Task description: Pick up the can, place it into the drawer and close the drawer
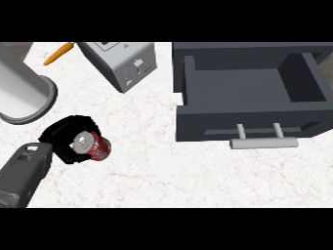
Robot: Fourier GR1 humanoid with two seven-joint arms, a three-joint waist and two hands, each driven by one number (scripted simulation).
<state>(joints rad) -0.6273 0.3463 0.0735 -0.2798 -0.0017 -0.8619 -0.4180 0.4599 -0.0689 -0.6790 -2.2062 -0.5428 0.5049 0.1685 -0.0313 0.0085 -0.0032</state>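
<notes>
A red can [96,148] with a silver top shows at the left of the counter, its top tipped toward the view. My left hand [59,135] wraps it from the left and the far side, fingers curled round it. Whether the can rests on the counter or hangs above it I cannot tell. The dark grey drawer [252,122] stands pulled open at the right, with a bare inside and a pale bar handle [264,143] on its front. A stretch of white counter lies between can and drawer. My right hand does not show.
A tall white cylinder [10,85] stands at the far left, just behind my left hand. A grey appliance [120,62] sits at the back centre, with an orange carrot [57,54] beside it. The drawer's front juts toward the counter's near side.
</notes>
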